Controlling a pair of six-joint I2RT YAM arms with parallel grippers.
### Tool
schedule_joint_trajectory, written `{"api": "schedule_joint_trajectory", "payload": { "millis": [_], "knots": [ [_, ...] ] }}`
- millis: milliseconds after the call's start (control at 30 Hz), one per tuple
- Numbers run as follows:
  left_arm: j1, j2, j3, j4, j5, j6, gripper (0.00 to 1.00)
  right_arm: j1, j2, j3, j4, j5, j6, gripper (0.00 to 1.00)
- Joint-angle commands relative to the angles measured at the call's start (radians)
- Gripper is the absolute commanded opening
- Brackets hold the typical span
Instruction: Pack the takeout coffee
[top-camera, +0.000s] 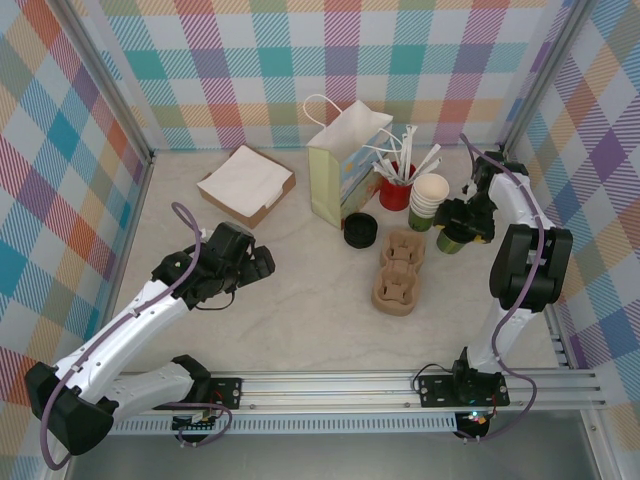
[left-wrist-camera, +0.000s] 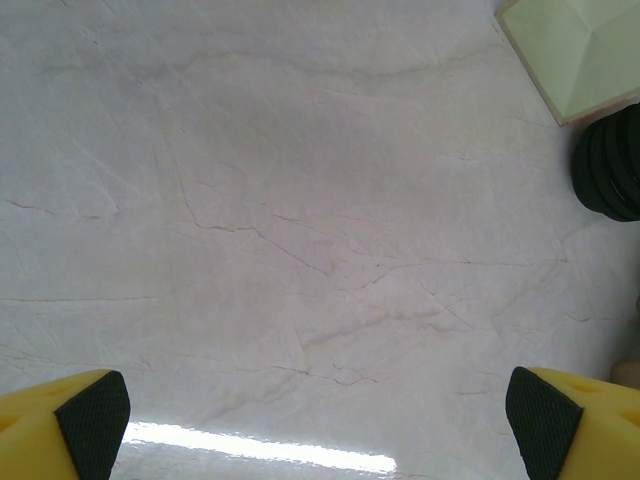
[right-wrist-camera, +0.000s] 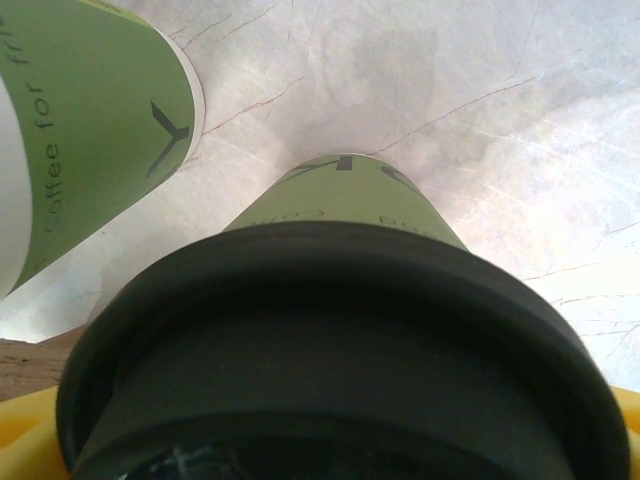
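**Position.** The takeout coffee (top-camera: 450, 240), an olive-green cup wearing a black lid, is standing upright on the table (top-camera: 300, 310). It is standing to the right of the brown carrier (top-camera: 398, 272) and just beside a stack of matching cups (top-camera: 428, 198).

**Grippers.** The right gripper (top-camera: 453, 230) is sitting around the cup at lid height. Whether its jaws are pressing on the cup or standing free cannot be told. The left gripper (left-wrist-camera: 320, 415) is hanging wide open over bare table, holding nothing.

**Risks, as judged:**
1. A grip landing on the lid instead of the paper wall is risking a popped lid or a slipping cup.
2. The stack is standing so close that any sideways swing is risking a knock-over.
3. The carrier is lying loose. An off-centre descent is risking a catch on a hole's rim, tipping the cup or shoving the carrier.
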Motion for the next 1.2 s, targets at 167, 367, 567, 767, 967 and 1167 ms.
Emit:
{"api": "schedule_joint_trajectory", "payload": {
  "millis": [167,367,567,767,967,1167],
  "knots": [
    [0.011,-0.027,0.008,-0.001,-0.013,-0.003,0.99,-0.001,-0.044,-0.02,-0.007,-0.008,0.005,1.0],
    [0.012,-0.028,0.009,0.004,-0.008,-0.007,0.99,0.001,-0.116,-0.043,-0.004,-0.011,0.026,1.0],
    [0.011,-0.025,0.009,0.01,0.004,-0.008,0.99,0.002,-0.169,-0.057,-0.01,-0.053,0.03,1.0],
    [0.011,-0.033,0.008,0.015,0.013,-0.015,0.99,0.003,-0.265,-0.08,-0.014,-0.062,0.038,1.0],
    [0.011,-0.04,0.008,0.022,0.016,-0.022,1.0,0.004,-0.458,-0.143,0.009,-0.183,0.062,1.0],
    [0.011,-0.033,0.002,0.042,0.036,-0.028,1.0,0.004,-0.619,-0.218,0.0,-0.329,0.086,0.99]
  ]
}}
